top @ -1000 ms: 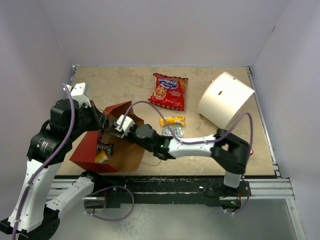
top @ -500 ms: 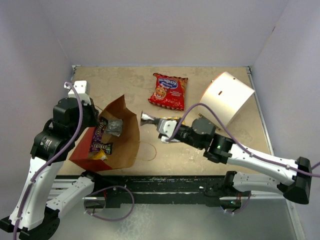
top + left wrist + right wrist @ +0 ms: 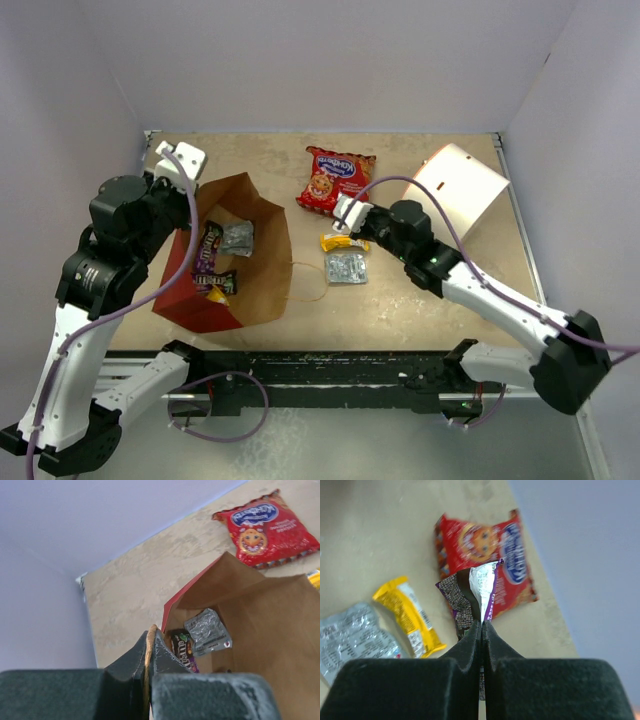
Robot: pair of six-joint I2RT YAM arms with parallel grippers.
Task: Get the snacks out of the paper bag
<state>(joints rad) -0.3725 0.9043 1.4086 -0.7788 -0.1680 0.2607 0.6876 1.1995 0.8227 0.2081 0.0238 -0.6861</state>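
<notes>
**Right gripper clamps a purple packet over the table; left gripper pinches the bag**

The right gripper (image 3: 482,624) has its two fingers pressed together on the lower end of a purple packet (image 3: 470,592). The packet stands up from the fingertips, crumpled, with a white inner face showing. Behind it lies the red cookie bag (image 3: 480,540), flat on the table (image 3: 370,530). Whether the held packet touches the cookie bag cannot be told. To one side of the fingers a yellow packet (image 3: 410,612) lies flat, and just beyond that a silver foil pack (image 3: 347,640). From above, this gripper sits between the cookie bag and the yellow packet, with a white cylinder (image 3: 460,195) near it on the far right.

The left gripper (image 3: 150,635) is closed tight on a thin brown strip of the paper bag (image 3: 270,625). Whether that strip is the rim or a handle cannot be told. The bag lies on the left part of the table, red outside and brown inside, its mouth wide and facing up. Inside it are a second foil pack (image 3: 206,631) and, just beside that, a dark candy packet (image 3: 180,647). The overhead view shows a second dark packet (image 3: 216,283) nearer the bag's front. One thin loop handle (image 3: 305,285) sticks out from the bag's right edge.
</notes>
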